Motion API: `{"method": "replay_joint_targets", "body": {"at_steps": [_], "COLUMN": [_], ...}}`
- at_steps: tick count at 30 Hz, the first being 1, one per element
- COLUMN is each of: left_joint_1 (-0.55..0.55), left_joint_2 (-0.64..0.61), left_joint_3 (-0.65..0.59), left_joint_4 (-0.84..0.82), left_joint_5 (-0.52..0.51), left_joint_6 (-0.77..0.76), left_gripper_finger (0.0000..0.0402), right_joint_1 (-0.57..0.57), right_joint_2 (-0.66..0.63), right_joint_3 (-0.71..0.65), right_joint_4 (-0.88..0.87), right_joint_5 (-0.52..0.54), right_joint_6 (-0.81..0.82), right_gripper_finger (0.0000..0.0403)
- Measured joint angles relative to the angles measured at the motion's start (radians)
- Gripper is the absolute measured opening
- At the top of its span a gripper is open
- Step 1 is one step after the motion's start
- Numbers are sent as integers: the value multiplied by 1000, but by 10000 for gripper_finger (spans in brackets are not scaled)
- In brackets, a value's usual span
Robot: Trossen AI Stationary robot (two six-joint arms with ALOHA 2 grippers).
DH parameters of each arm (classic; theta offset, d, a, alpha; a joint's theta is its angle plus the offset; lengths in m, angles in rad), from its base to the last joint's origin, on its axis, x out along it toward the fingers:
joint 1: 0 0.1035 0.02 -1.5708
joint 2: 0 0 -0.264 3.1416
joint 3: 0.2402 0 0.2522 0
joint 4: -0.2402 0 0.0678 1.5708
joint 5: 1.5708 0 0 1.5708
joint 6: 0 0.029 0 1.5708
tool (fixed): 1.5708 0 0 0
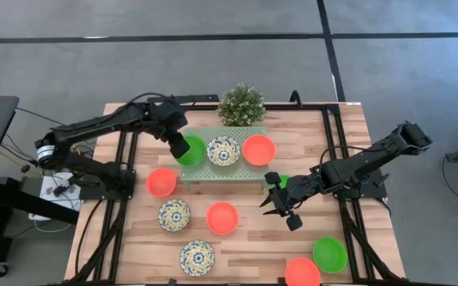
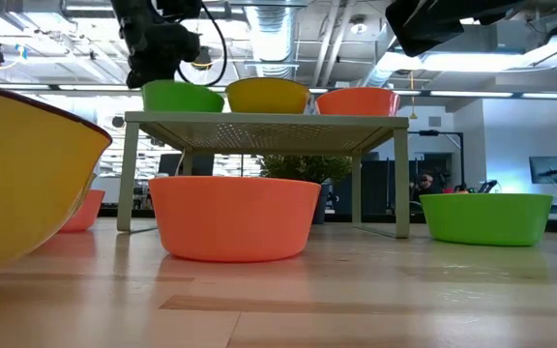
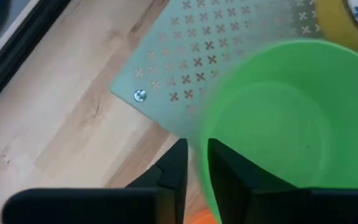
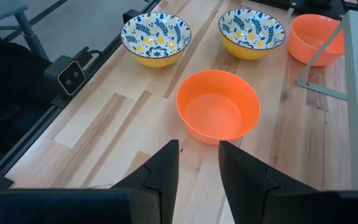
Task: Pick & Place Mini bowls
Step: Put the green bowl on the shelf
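Table: pale wood-plank top (image 1: 245,246) on a black frame, grey floor around it.
Platform: pale green perforated platform (image 1: 213,168) near the plant (image 1: 242,104), carrying a green bowl (image 1: 191,150), a patterned bowl (image 1: 223,150) and an orange bowl (image 1: 258,149).
Left gripper (image 1: 179,146): at the green bowl's rim, fingers slightly parted.
Right gripper (image 1: 281,208): over bare wood beside the platform, fingers slightly parted, holding nothing.
Loose bowls: orange (image 1: 161,182), (image 1: 222,218), (image 1: 302,272); patterned (image 1: 174,214), (image 1: 197,257); green (image 1: 330,254).
Room: ceiling ducts and lights; distant person (image 2: 425,183).
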Motion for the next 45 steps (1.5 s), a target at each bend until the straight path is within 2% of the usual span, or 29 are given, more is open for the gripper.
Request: {"method": "replay_joint_targets", "body": {"at_steps": [6, 15, 24, 29, 33, 36, 40, 42, 45], "left_joint_1": [0, 0, -6, -25, -53, -85, -134, -162, -199], "left_joint_2": [21, 23, 17, -46, -146, -219, -278, -289, -293], "left_joint_3": [0, 0, 0, 0, 0, -3, -48, -80, -129], "left_joint_4": [31, 133, 142, 146, 122, 26, -108, -138, -141], "left_joint_5": [-9, -26, -26, -29, -30, -44, -52, -52, -52], "left_joint_6": [0, 0, 0, 4, 0, -51, -139, -184, -233], "left_gripper_finger": [86, 87, 86, 86, 86, 75, 38, 14, 6], "right_joint_1": [0, 0, 0, 0, 0, 0, 0, 0, 0], "right_joint_2": [0, 0, 0, 0, 0, 0, 0, 0, 0], "right_joint_3": [0, 0, 0, 0, 0, 0, 0, 0, 0], "right_joint_4": [0, -4, -5, -5, -5, -5, -5, -5, -5], "right_joint_5": [0, 0, 0, 0, 0, 0, 0, 0, 0], "right_joint_6": [0, 0, 0, 0, 0, 0, 0, 0, 0], "right_gripper_finger": [108, 108, 108, 108, 108, 108, 108, 108, 108]}}
